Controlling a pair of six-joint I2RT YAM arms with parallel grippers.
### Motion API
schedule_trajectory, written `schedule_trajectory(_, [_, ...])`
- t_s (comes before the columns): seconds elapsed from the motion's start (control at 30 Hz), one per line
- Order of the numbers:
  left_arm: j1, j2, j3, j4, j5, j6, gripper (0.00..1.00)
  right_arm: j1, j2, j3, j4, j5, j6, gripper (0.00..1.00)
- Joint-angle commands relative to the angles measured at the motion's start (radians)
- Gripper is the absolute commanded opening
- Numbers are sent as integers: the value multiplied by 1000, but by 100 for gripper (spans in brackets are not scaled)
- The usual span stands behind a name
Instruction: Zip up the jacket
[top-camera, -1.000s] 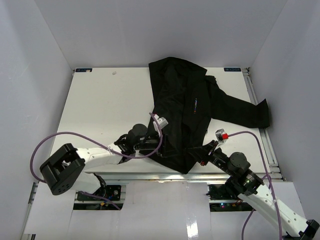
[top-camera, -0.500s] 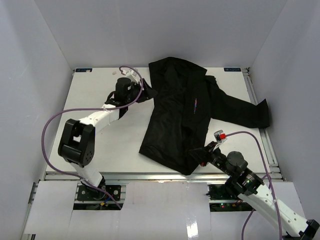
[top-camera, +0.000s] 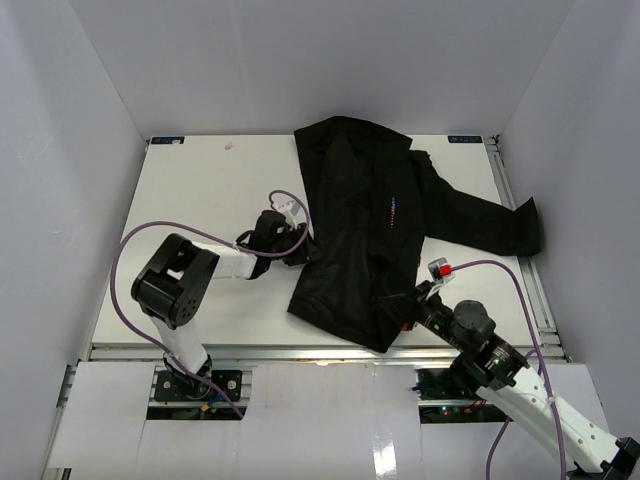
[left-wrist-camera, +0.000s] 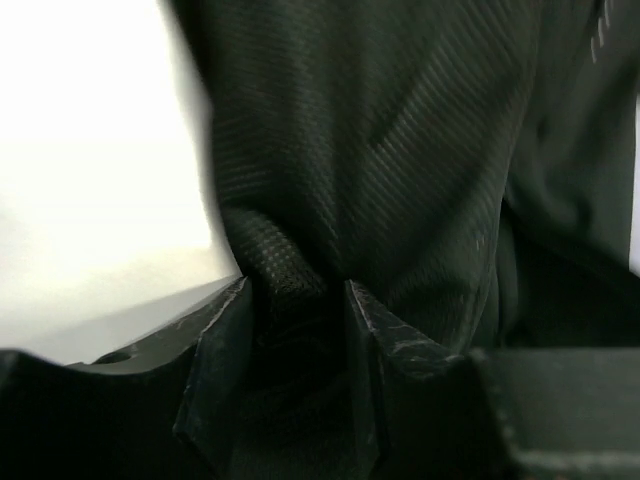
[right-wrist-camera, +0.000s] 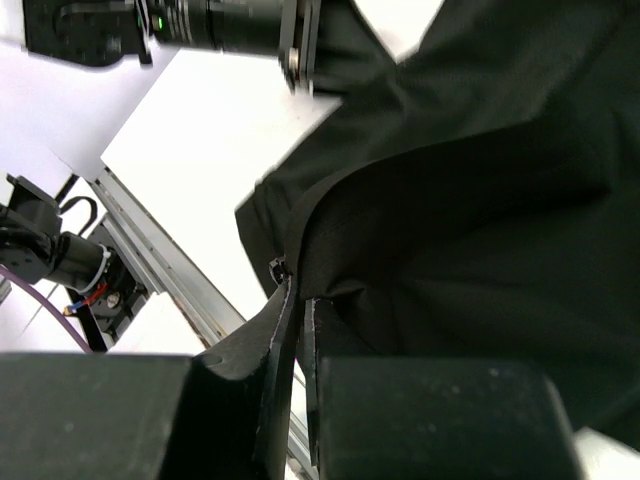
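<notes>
Black jacket (top-camera: 360, 220) lying far-to-near, hem at the near end
Slightly shiny, one sleeve (top-camera: 490, 220) out right; left gripper (top-camera: 298, 243) is part open at its left edge, right gripper (top-camera: 412, 305) clamps the hem

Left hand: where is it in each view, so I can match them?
Top external: left hand centre-left, at the black shiny fabric jacket's left edge.
Left wrist: hand bottom centre, part open at a fold.
Right wrist: hand at top, left of centre.
Shared landmark: the jacket's left edge.
</notes>
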Motion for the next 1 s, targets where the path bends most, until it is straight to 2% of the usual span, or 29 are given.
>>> schedule_trajectory(0.0, [-100, -109, -47, 31, 23, 9, 50, 2, -28, 6, 39, 19, 6, 8])
schedule_trajectory(0.07, [-103, -159, -76, 27, 10, -4, 50, 1, -29, 6, 29, 19, 4, 8])
schedule_trajectory(0.2, [-74, -218, -4, -143, -146, 37, 65, 0, -23, 3, 32, 19, 0, 8])
schedule_trajectory(0.4, [162, -130, 268, -258, -104, 41, 67, 1, -17, 1, 32, 18, -11, 8])
schedule_trajectory(0.43, [190, -103, 298, -236, -90, 38, 67, 1, -14, 1, 32, 18, -15, 8])
schedule_trajectory(0.5, [238, -41, 302, -81, -1, 0, 65, 1, -6, 0, 36, 19, -22, 8])
schedule_trajectory(0.53, [271, -11, 293, 20, 61, -43, 65, 0, -3, -1, 38, 19, -24, 8])
schedule_trajectory(0.6, [326, 76, 288, 341, 247, -126, 65, 1, 9, 1, 45, 18, -28, 8])
schedule_trajectory(0.7, [363, 210, 475, 295, 334, -104, 66, 0, 11, -6, 64, 10, -25, 8])
schedule_trajectory(0.83, [371, 340, 669, 178, 285, 30, 70, 2, 14, -21, 114, -2, -19, 8])
schedule_trajectory(0.97, [380, 474, 821, 178, 275, 64, 72, 2, 32, -18, 129, -4, -28, 8])
